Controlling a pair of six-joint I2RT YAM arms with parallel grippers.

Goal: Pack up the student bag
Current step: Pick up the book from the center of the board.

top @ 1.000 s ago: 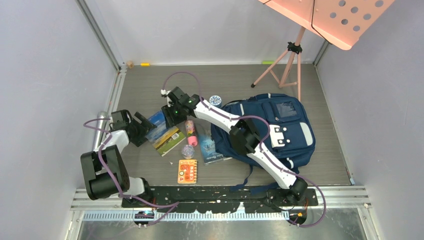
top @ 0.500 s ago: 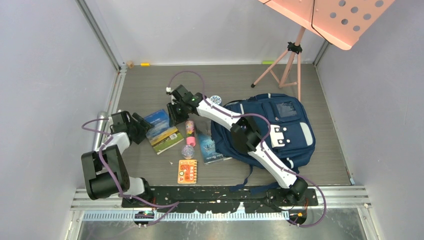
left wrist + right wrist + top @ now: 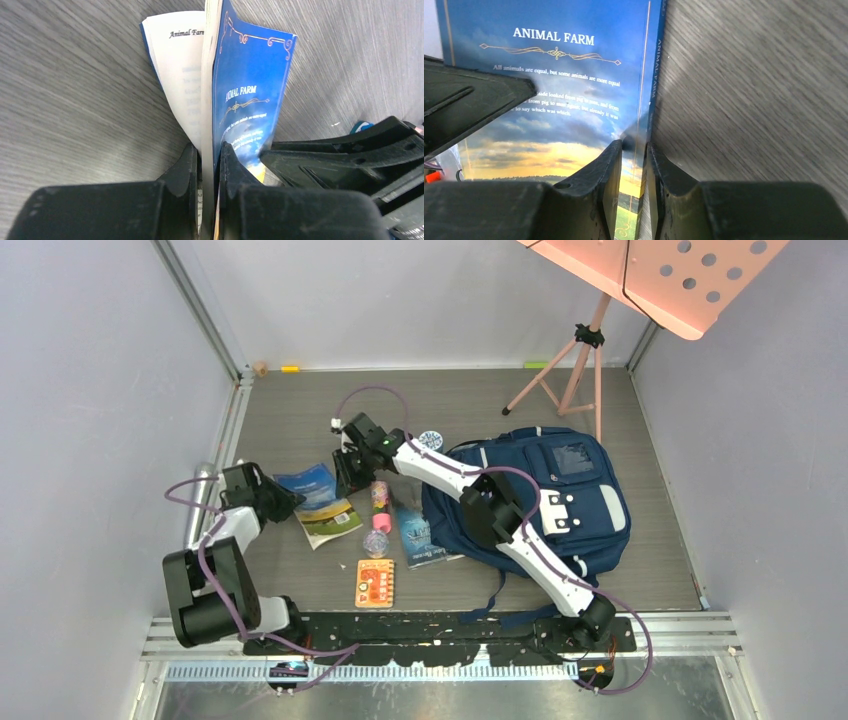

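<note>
Readable stuff first: the book (image 3: 554, 75) says "ANIMAL FARM" in white caps on a blue sky cover w/ a gold flourish under it, then "All animals are equal, but some animals are more equal" and a few more small lines that are too soft to read in full. The title also runs down the spine, and in the left wrist view the white inside page reads "Animal Farm" in italics. The left gripper (image 3: 209, 167) is clamped tight on the page block w/ the front cover fanned open to one side. The right gripper (image 3: 634, 150) is part open on the cover right by the spine edge, so both arms have the same book, which sits bent on the table (image 3: 300, 410). The student bag (image 3: 585, 485) lies flat and front side up on the right half of the table, partly under the right arm and well apart from the book. It's navy fabric w/ pale stripes, white patches w/ dark dots, a greyish panel on the top pocket and straps trailing toward the arm bases. A second book (image 3: 415, 532) touches its left edge, title not legible, and the round badge (image 3: 431, 440) has print too small to read.
</note>
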